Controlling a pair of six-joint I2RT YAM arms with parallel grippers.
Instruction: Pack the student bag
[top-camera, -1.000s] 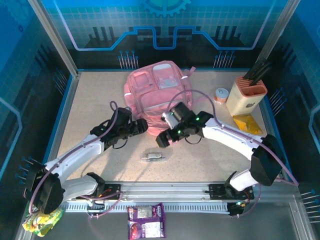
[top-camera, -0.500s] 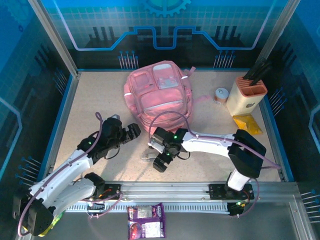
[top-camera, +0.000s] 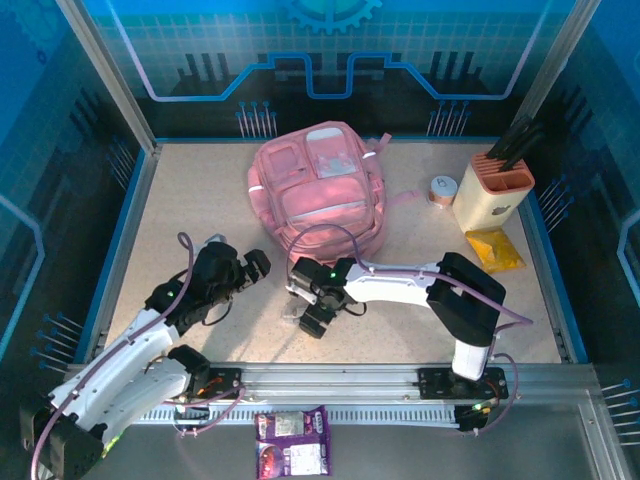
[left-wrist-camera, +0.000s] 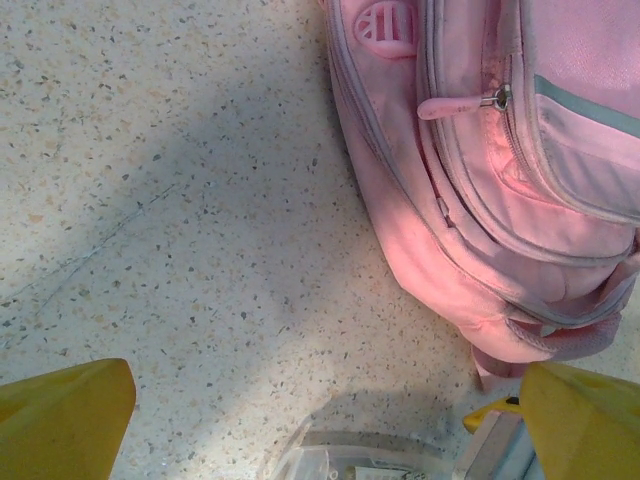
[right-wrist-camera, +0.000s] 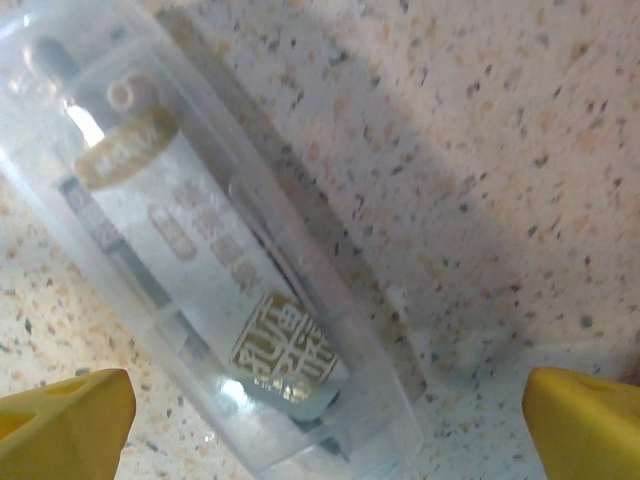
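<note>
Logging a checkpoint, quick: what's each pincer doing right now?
Left pincer: open, holding nothing.
Right pincer: open over the clear case, not gripping it.

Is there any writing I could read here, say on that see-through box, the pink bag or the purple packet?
On the clear plastic case: a white label with a gold band, grey characters and a gold square seal, all too blurred to read.
On the purple printed packet: print too small to read.
On the pink fabric backpack: no writing visible.
So nothing can be quoted.
</note>
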